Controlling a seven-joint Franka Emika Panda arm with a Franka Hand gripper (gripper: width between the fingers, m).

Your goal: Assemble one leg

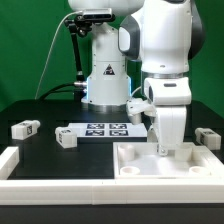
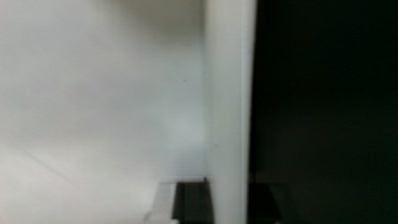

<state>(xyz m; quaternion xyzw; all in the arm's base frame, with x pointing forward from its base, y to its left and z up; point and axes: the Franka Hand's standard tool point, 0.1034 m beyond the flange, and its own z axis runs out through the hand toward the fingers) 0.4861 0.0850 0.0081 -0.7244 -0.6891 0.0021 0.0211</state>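
My jaws low over white panel (image 1: 135, 160), likely lining up mounting spot; nearly closed, most likely holding something. Nearest leg (image 1: 207, 137) loose on tabletop (image 1: 40, 150) near my jaws, ungrasped; two others well apart.

Backdrop: green wall (image 1: 30, 45), plain, filling the upper left and upper right of the frame. Below it: black surface (image 1: 45, 150), matte, evenly lit. Edging: low white border (image 1: 60, 188) along the lower edge and lower left corner.

Black table (image 1: 40, 148), legs (image 1: 25, 128), marker board (image 1: 105, 129), white panel (image 1: 133, 166)
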